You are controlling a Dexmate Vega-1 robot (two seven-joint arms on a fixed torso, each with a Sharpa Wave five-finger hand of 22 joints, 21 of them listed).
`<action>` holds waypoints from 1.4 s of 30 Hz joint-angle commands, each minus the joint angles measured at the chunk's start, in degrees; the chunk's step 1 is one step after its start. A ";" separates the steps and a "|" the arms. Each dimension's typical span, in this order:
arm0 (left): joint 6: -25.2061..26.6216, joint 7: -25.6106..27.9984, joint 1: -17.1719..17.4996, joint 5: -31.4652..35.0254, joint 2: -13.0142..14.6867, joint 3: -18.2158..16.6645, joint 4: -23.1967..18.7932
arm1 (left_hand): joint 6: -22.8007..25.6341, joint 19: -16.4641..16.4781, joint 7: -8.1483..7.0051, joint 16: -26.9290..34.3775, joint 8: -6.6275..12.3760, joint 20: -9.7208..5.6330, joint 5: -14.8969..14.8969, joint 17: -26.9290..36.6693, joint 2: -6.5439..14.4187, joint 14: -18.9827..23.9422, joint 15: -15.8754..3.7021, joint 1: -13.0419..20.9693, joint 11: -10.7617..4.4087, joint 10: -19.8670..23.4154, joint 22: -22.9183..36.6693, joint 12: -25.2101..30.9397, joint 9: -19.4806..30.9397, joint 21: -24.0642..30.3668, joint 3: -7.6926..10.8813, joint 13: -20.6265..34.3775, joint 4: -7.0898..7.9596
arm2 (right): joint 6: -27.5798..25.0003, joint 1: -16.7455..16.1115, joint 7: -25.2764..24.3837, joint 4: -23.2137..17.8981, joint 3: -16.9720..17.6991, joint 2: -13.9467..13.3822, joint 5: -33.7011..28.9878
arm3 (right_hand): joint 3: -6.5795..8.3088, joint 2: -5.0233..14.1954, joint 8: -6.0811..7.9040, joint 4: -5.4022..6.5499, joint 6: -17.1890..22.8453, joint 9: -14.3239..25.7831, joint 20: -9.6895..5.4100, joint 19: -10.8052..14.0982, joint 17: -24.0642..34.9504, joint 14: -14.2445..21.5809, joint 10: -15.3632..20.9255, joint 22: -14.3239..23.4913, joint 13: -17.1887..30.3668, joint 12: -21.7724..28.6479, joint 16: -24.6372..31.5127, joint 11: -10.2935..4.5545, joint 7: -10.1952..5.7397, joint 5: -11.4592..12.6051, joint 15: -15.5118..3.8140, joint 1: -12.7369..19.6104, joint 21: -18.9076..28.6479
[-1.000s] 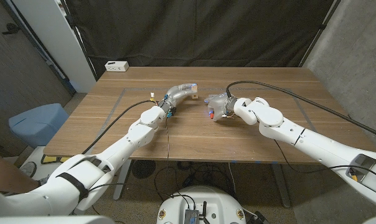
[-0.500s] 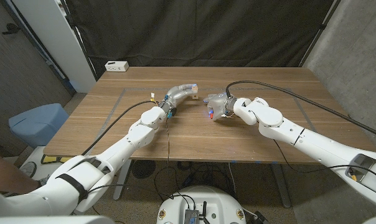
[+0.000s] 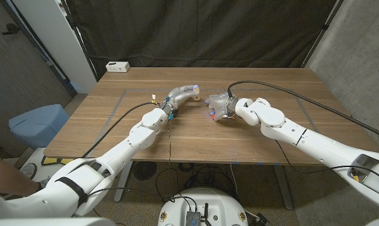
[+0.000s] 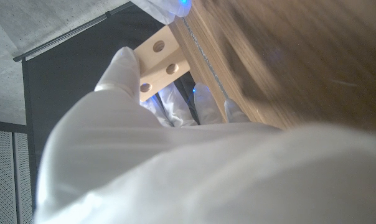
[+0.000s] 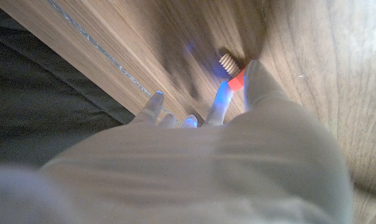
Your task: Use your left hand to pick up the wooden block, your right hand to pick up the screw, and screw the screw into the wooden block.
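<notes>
A pale wooden block [image 4: 158, 59] with round holes is held above the table [image 3: 258, 85] at the fingertips of my left hand [image 3: 183, 93]. In the left wrist view its thumb [image 4: 121, 67] lies against one side of the block and the fingers [image 4: 175, 102] reach along the other. From the head view the block [image 3: 195, 98] is a small tan piece under those fingertips. The screw [image 5: 233, 71], with a red head and tan thread, lies on the wood, and my right hand [image 3: 219, 107] pinches its head between thumb and a finger.
A white power strip [image 3: 117, 66] sits at the table's far left corner. Black cables [image 3: 123, 113] trail over the table along both arms. A blue bin [image 3: 36, 124] stands on the floor to the left. A black curtain hangs behind.
</notes>
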 commanded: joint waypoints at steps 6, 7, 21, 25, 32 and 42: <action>0.21 0.29 0.62 -0.11 0.36 -0.12 -1.01 | 4.05 0.04 1.76 0.40 1.08 -0.09 0.40 0.32 1.94 0.23 -6.11 -1.01 -1.05 1.35 0.31 0.74 0.55 0.33 0.00 1.59 0.20 | 0.58 0.22 -0.90 0.54 0.08 -0.08 0.67 | 0.63 0.01 1.42 0.14 1.26 1.08 -2.01 0.64 0.20 1.15 1.23 0.11 0.14 0.26 0.49 -0.12 0.39 0.31 -1.08 0.71 0.22; 0.21 0.31 0.64 -0.09 0.37 -0.12 -1.04 | 3.99 0.02 1.76 0.41 1.05 -0.06 0.41 0.33 1.96 0.23 -6.10 -1.01 -1.05 1.34 0.31 0.73 0.55 0.32 0.00 1.59 0.21 | 0.61 0.22 -0.99 0.57 0.08 -0.08 0.70 | 0.65 0.01 1.55 0.15 1.40 1.14 -2.07 0.67 0.20 1.16 1.29 0.11 0.14 0.26 0.48 -0.10 0.30 0.32 -1.11 0.71 0.21; 0.63 0.72 1.39 -0.12 0.64 -0.13 -2.10 | 4.08 0.03 1.84 0.42 1.07 -0.08 0.44 0.33 2.10 0.29 -6.04 -1.13 -1.06 1.49 0.31 0.68 0.55 0.34 -0.10 1.69 0.25 | 0.47 -0.10 -1.91 0.41 0.27 -0.34 0.82 | 1.01 0.11 3.01 0.23 2.29 2.10 -2.58 1.30 0.27 1.65 2.10 0.06 0.14 0.22 0.52 -0.29 0.49 0.36 -1.72 0.82 0.16; 0.70 0.80 1.55 -0.10 0.75 -0.12 -2.41 | 4.05 0.04 1.83 0.40 1.05 -0.09 0.45 0.32 2.13 0.27 -5.96 -1.12 -1.06 1.50 0.31 0.65 0.55 0.35 -0.12 1.73 0.23 | 0.56 -0.33 -2.56 0.24 0.47 -0.44 1.03 | 1.11 0.12 3.52 0.26 2.60 2.43 -2.64 1.42 0.29 1.89 2.39 0.05 0.14 0.21 0.56 -0.18 0.60 0.38 -1.78 0.83 0.11; 0.83 0.79 1.83 -0.15 0.83 -0.08 -2.88 | 4.02 0.05 1.88 0.38 1.02 -0.09 0.47 0.31 2.17 0.26 -5.95 -1.19 -1.06 1.53 0.32 0.58 0.55 0.36 -0.19 1.77 0.22 | 0.21 -0.74 -2.76 -0.34 0.87 -0.62 1.34 | 1.30 0.13 4.37 0.28 3.13 2.97 -2.94 1.93 0.32 2.35 2.86 0.04 0.14 0.18 0.64 -0.33 0.54 0.40 -2.03 0.87 0.14; 1.37 1.09 2.20 -0.09 1.17 -0.09 -3.76 | 4.01 0.07 1.87 0.36 1.00 -0.11 0.48 0.29 2.20 0.29 -5.99 -1.19 -1.05 1.57 0.32 0.50 0.55 0.37 -0.24 1.83 0.17 | -0.25 0.00 -0.70 -0.30 0.49 -0.19 1.18 | 1.51 -0.11 4.28 0.27 0.38 3.75 -2.79 1.55 0.36 1.92 1.90 0.04 0.15 -0.49 0.28 0.09 -0.11 0.41 -1.82 0.84 -0.24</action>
